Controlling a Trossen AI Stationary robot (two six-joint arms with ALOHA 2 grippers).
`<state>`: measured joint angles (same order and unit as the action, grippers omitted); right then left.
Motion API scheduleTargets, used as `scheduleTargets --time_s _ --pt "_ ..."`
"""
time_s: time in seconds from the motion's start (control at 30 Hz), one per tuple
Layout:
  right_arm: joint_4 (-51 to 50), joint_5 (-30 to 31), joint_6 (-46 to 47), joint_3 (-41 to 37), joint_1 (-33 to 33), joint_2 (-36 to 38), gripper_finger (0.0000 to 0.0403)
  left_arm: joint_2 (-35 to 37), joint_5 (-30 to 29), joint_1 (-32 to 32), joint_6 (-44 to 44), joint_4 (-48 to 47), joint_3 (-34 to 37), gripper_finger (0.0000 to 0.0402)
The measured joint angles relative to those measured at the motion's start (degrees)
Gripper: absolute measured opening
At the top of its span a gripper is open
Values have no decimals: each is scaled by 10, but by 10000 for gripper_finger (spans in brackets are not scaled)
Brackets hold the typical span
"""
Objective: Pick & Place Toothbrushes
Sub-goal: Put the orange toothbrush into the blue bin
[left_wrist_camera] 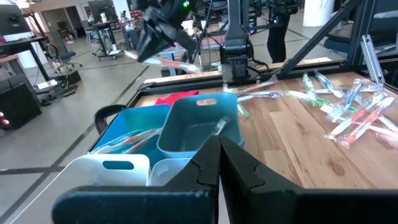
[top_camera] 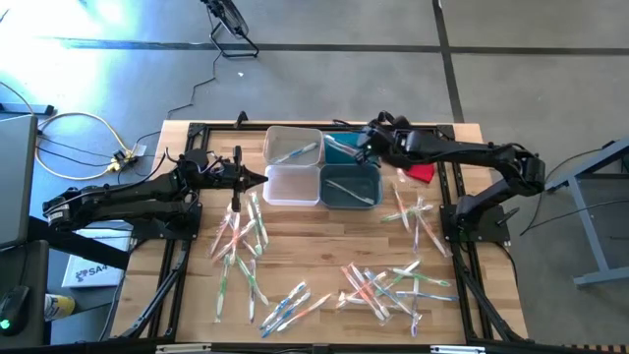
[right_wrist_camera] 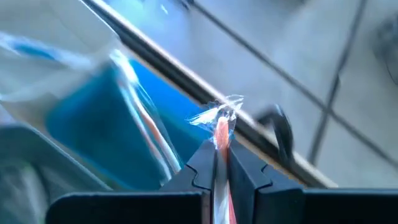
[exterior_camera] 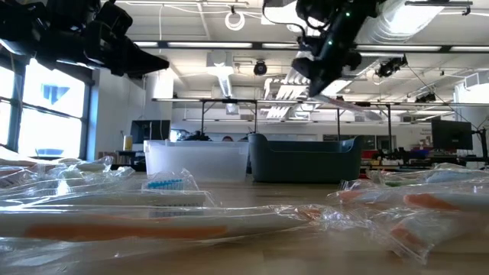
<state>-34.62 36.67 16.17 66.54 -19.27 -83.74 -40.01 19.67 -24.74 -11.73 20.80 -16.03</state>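
Many wrapped toothbrushes lie scattered on the wooden table (top_camera: 324,241), in heaps at the left (top_camera: 241,241), the right (top_camera: 418,216) and the near side (top_camera: 383,285). My right gripper (top_camera: 360,147) hangs above the far blue bin (top_camera: 339,150), shut on an orange toothbrush in a clear wrapper (right_wrist_camera: 221,134); it also shows in the low view (exterior_camera: 328,57) and the left wrist view (left_wrist_camera: 163,34). My left gripper (top_camera: 263,179) is shut and empty, held above the near white bin (top_camera: 292,187); its fingers show closed in the left wrist view (left_wrist_camera: 219,149). My right gripper pinches the wrapped orange toothbrush between its two fingers. A short end with crumpled wrapper (right_wrist_camera: 219,115) sticks out past the fingertips. The toothbrush is lifted clear above the blue bin, and its longer part (exterior_camera: 348,105) slants down beside the gripper.
Four bins stand together at the table's far middle: a clear one (top_camera: 295,146) and a grey-blue one (top_camera: 351,187) each hold a toothbrush, beside the white and blue ones. A red cloth-like piece (top_camera: 421,173) lies right of the bins. Black frame rails run along the table's edges.
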Motion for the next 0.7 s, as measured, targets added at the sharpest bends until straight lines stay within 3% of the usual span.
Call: scheduleTargets --time_s 0.23,0.43,0.7 --pt "170 -80 -132 0 -31 0 15 0 0 0 0 0 0 1" --pt "243 -141 -165 0 -73 -11 15 0 0 0 0 0 0 1" --pt "317 -213 -207 0 -112 -86 15 0 1 0 0 0 0 1"
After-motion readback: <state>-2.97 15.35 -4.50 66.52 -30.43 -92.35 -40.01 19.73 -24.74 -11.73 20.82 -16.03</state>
